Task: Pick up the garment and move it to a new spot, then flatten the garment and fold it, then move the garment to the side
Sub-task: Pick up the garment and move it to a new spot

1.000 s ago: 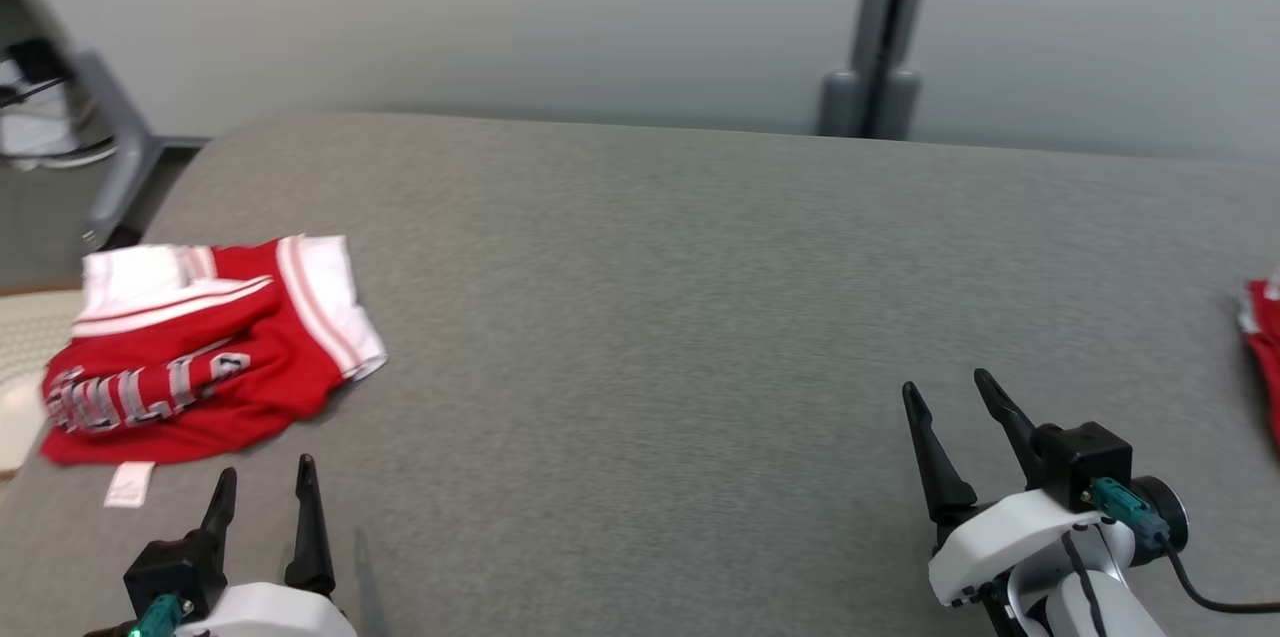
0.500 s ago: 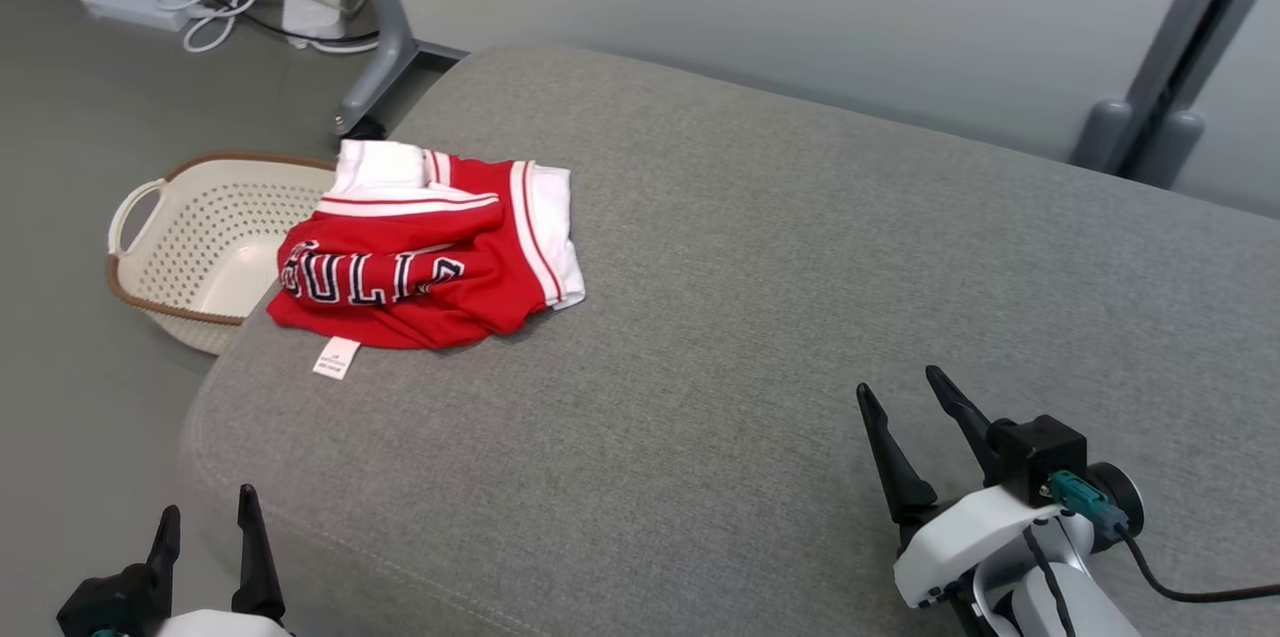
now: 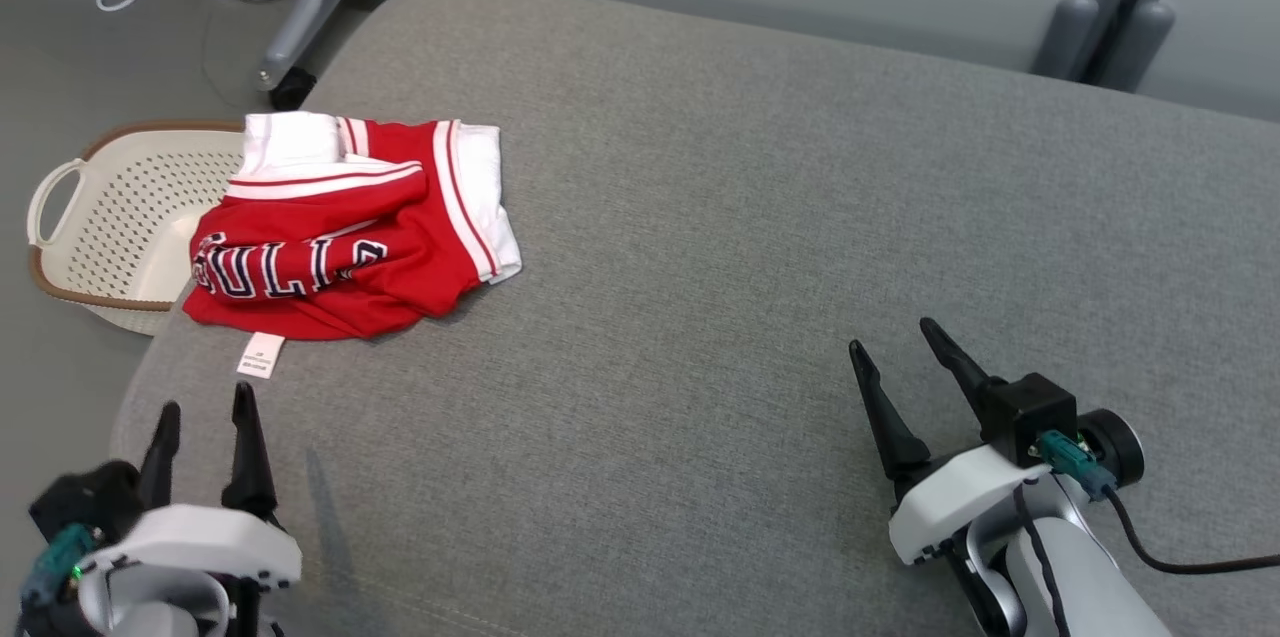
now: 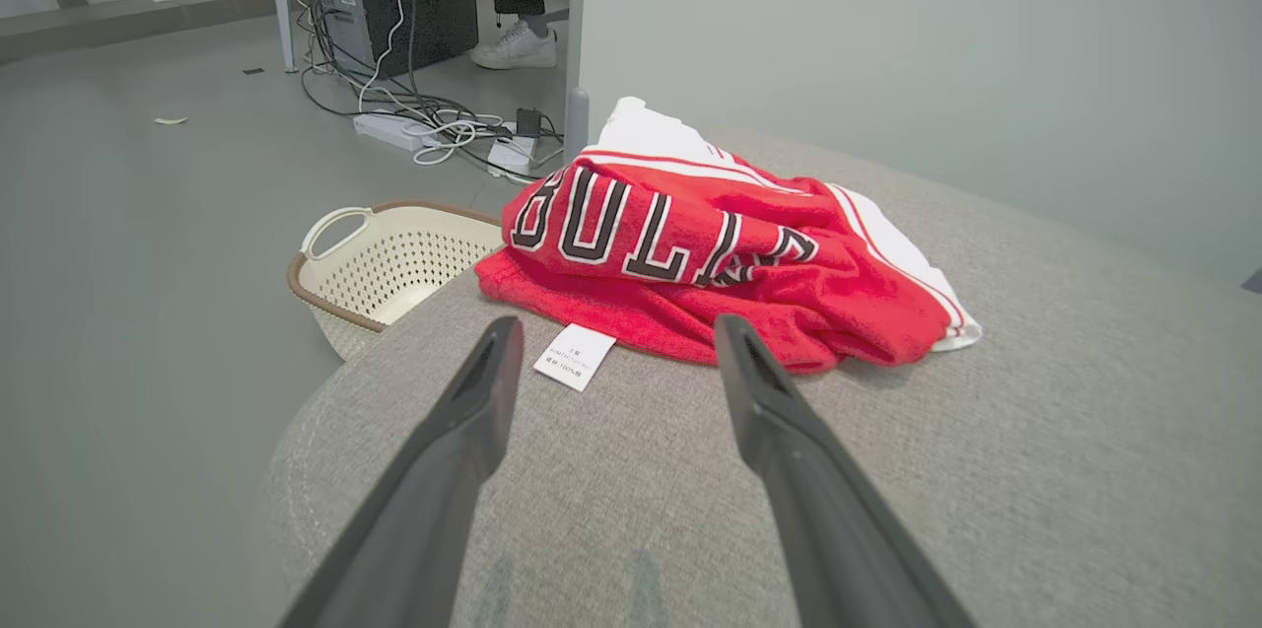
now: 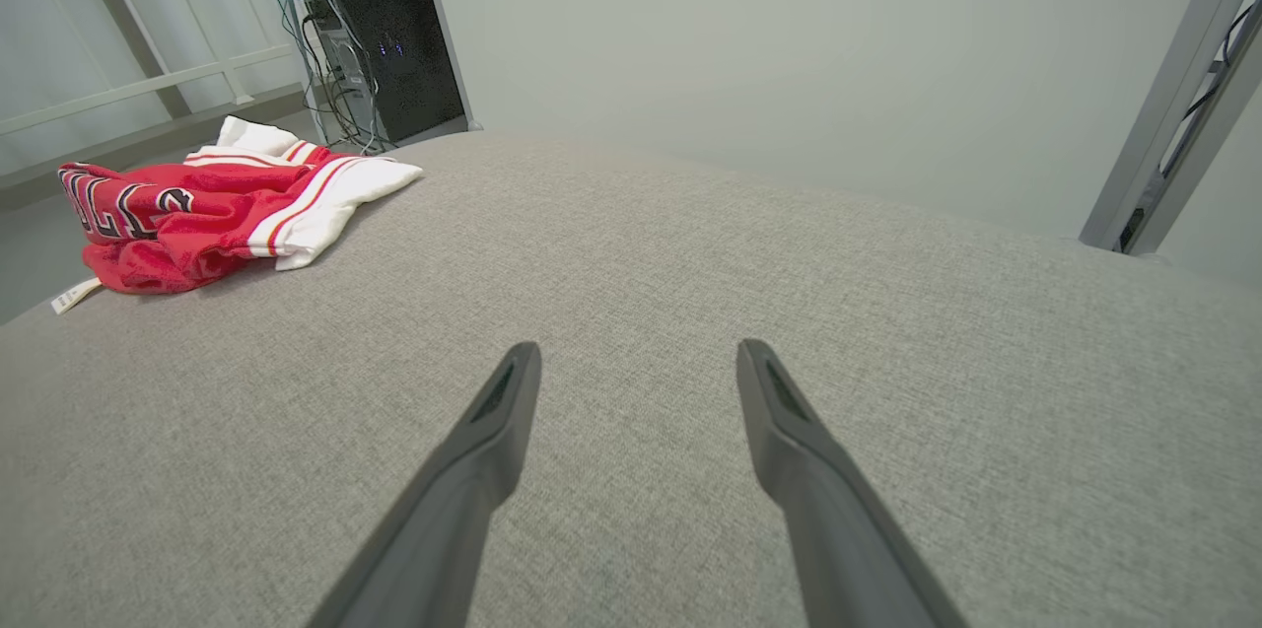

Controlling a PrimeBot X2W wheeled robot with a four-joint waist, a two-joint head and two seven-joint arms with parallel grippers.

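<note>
Head view: cream basket (image 3: pixel 95 227) beside red garment (image 3: pixel 340 237); left gripper (image 3: pixel 205 399), right gripper (image 3: pixel 891 334) both released.

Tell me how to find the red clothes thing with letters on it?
Start at the wide grey fabric cushion and go to its left end, beside the cream perforated plastic basket on the floor. The crumpled red-and-white cloth garment lies there; it alone is red with dark letters.
</note>
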